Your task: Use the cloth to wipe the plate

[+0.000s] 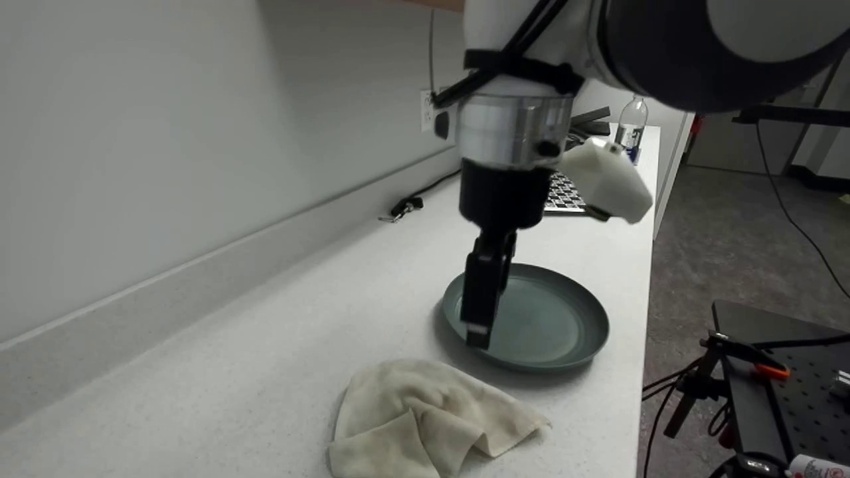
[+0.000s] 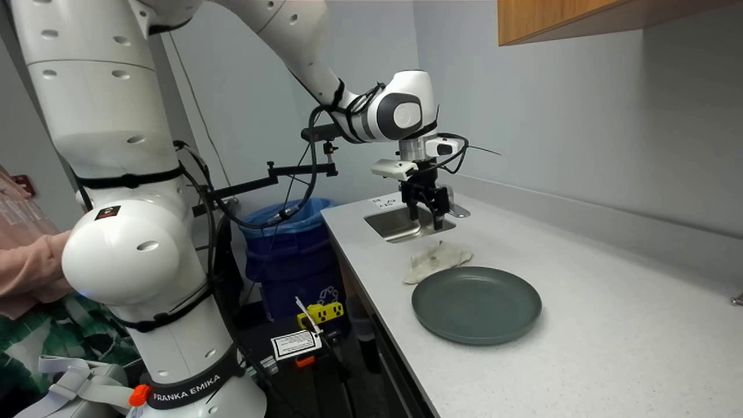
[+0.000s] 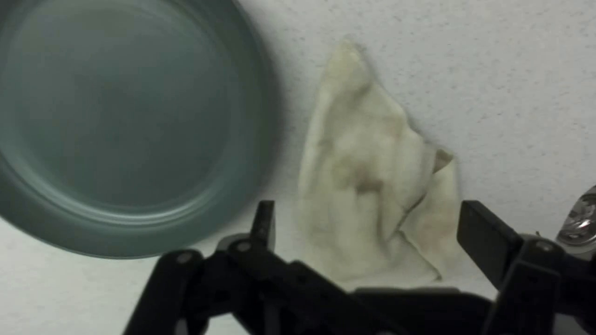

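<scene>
A round dark green plate (image 1: pixel 544 325) lies flat on the white counter; it also shows in an exterior view (image 2: pixel 477 305) and at the left of the wrist view (image 3: pixel 125 107). A crumpled beige cloth (image 1: pixel 425 418) lies on the counter beside the plate, also seen in an exterior view (image 2: pixel 438 260). My gripper (image 2: pixel 425 220) points down above the counter, apart from cloth and plate. In the wrist view the gripper (image 3: pixel 370 221) is open, with the cloth (image 3: pixel 358 139) below and between its spread fingers. Nothing is held. The cloth's near end is partly hidden by the gripper.
A metal sink (image 2: pixel 395 226) with a faucet (image 2: pixel 458 210) lies beyond the cloth. A wall runs along the counter's back edge, and a wooden cabinet (image 2: pixel 557 23) hangs above. A bottle (image 1: pixel 632 126) and a checkered item (image 1: pixel 564 196) stand at the counter's far end.
</scene>
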You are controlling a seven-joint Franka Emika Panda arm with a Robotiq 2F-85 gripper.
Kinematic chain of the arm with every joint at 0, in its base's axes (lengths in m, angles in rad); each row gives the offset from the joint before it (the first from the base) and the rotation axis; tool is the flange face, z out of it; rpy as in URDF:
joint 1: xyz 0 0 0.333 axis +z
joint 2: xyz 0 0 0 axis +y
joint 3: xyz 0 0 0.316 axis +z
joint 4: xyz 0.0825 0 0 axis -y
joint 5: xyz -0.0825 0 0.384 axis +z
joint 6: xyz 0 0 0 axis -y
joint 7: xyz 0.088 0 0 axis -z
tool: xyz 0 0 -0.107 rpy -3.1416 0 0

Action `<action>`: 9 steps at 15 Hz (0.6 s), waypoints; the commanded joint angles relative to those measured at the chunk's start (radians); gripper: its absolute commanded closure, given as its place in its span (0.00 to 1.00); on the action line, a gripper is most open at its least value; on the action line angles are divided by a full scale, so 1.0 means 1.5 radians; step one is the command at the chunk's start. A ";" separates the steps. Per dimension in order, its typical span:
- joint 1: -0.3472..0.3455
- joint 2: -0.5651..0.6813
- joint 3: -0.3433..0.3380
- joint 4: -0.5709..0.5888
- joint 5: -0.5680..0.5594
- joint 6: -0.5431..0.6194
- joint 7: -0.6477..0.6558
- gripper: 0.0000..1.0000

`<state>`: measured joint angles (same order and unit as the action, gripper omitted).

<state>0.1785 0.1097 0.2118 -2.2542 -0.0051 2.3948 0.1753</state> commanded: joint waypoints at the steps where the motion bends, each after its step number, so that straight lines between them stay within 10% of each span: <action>1: 0.046 0.144 0.022 0.146 0.006 -0.013 0.013 0.00; 6: 0.159 0.304 -0.017 0.327 -0.085 -0.035 0.130 0.00; 7: 0.124 0.233 0.000 0.233 -0.044 -0.002 0.077 0.00; 9: 0.156 0.281 -0.014 0.284 -0.064 -0.004 0.110 0.00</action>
<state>0.3985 0.5341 0.2063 -1.8305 -0.1141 2.3920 0.3491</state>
